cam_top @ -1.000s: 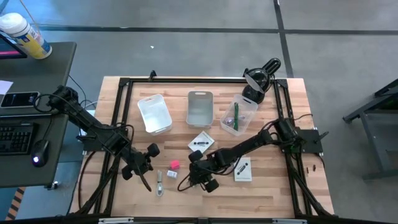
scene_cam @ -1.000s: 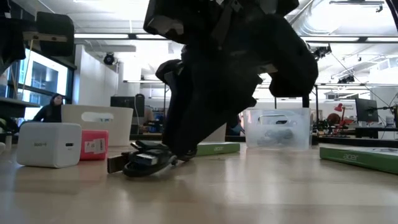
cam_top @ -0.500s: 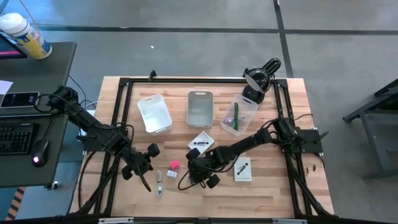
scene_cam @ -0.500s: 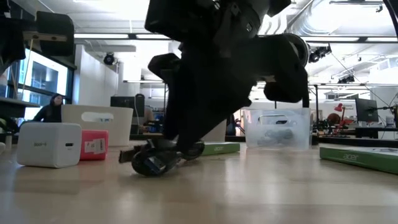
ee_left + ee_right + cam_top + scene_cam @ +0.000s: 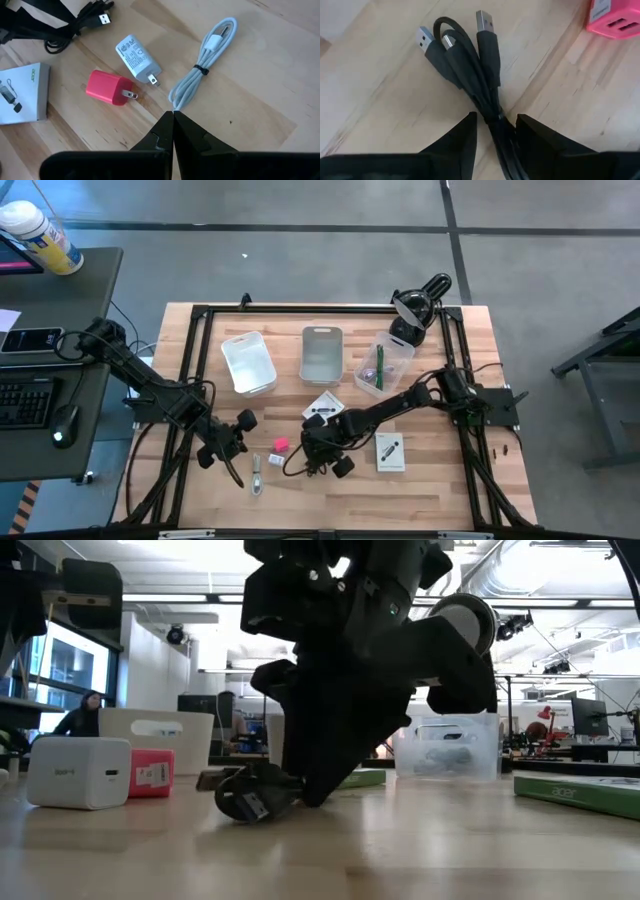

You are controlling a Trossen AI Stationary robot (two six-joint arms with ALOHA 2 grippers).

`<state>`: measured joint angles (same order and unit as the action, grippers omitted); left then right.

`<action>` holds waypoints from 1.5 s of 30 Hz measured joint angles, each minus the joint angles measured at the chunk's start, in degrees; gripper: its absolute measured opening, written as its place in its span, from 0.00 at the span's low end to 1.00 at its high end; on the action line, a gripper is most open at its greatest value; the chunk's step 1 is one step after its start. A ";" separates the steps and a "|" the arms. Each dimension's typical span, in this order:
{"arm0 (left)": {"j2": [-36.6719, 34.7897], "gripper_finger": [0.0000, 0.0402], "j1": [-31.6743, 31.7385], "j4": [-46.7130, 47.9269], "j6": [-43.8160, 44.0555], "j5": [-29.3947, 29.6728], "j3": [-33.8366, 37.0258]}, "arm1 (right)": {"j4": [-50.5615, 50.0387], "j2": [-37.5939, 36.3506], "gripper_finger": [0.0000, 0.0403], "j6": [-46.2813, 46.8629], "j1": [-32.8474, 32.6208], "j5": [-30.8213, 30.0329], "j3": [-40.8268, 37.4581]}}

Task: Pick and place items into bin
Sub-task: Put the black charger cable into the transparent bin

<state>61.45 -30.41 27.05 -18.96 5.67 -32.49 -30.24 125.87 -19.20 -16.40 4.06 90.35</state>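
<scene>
The right hand is down at the tabletop, near its front middle, its two fingers spread on either side of a bundle of black USB cables. The bundle lies between them on the wood, its silver plugs pointing away from the hand; whether the pads already touch it I cannot tell. In the low view the bundle rests on the tabletop under the dark arm. Just beside it lie a pink charger block and a white charger block, then a coiled white cable. The left hand hovers above that white cable with its fingers pressed together. Three bins stand in a row farther back: a white bin, a grey bin and a clear bin holding a green pen. Two printed white boxes lie near the right arm
</scene>
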 joint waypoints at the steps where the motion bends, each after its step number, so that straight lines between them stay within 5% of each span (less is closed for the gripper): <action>1: 0.00 0.00 0.01 0.02 0.00 0.00 0.00 | -0.02 0.08 0.31 0.56 -0.08 0.18 0.02; 11: 0.00 0.00 0.00 0.06 0.81 -0.02 0.00 | -3.62 -0.07 0.04 12.36 -1.97 -0.90 1.09; 28: 0.00 0.00 0.02 0.13 -0.13 -0.04 0.00 | -23.24 0.04 0.03 33.31 -3.32 -5.58 17.64; 45: -0.15 0.00 0.02 -0.18 -2.64 1.12 0.00 | -50.51 0.04 0.03 49.60 -5.27 -23.72 37.59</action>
<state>61.30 -30.39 26.87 -21.60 6.79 -32.49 -80.75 125.91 30.40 -21.67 -19.66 127.94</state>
